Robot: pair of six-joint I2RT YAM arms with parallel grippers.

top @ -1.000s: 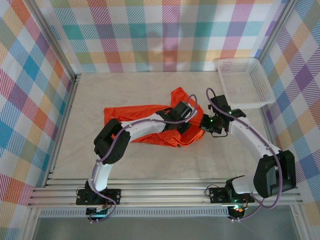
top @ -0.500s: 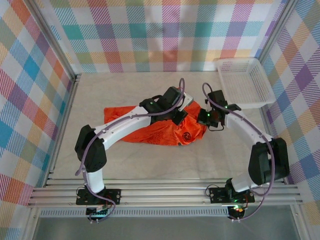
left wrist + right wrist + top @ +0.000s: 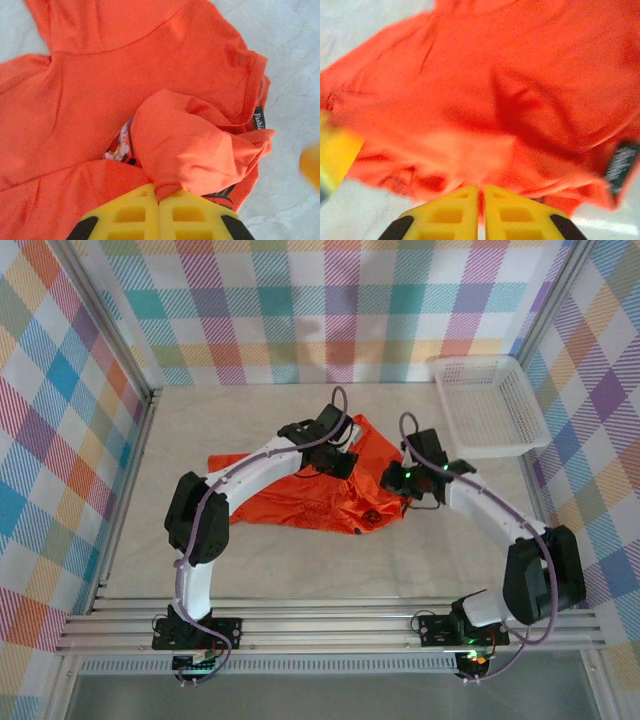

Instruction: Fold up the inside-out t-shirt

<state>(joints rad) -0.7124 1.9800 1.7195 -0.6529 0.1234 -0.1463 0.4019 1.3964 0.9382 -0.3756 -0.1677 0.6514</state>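
Since both of my wrist views look straight down onto orange cloth, I judge this as a two-handed pinch on the inside-out t-shirt (image 3: 300,495), which lies crumpled about the middle of the desk (image 3: 200,570), its bunched end towards the right edge and well apart from the white mesh basket (image 3: 490,405) in the far right corner. My left jaws are closed tight on a rolled hem-like edge of the shirt, the fabric puffing up just beyond my yellow fingertips (image 3: 135,215). My right jaws are likewise closed, with a thin line of orange caught between them, so I take it they grip a single layer or a fold near the right-hand bunch. A black sewn label (image 3: 257,117) stands out on the outer face, and a scrap of the cartoon print (image 3: 120,147) peeps from inside a fold, which fits a shirt turned wrong way out. I expect the cloth to be light, limp and soft: it will sag, drape and drag its other layers along, and a shallow pinch on one thin layer may slip. Better holds would be the stitched hem, the sleeve cuffs or the shoulder seams, where the fabric is doubled and firmer, with my two grips set well apart so the cloth spreads flat.
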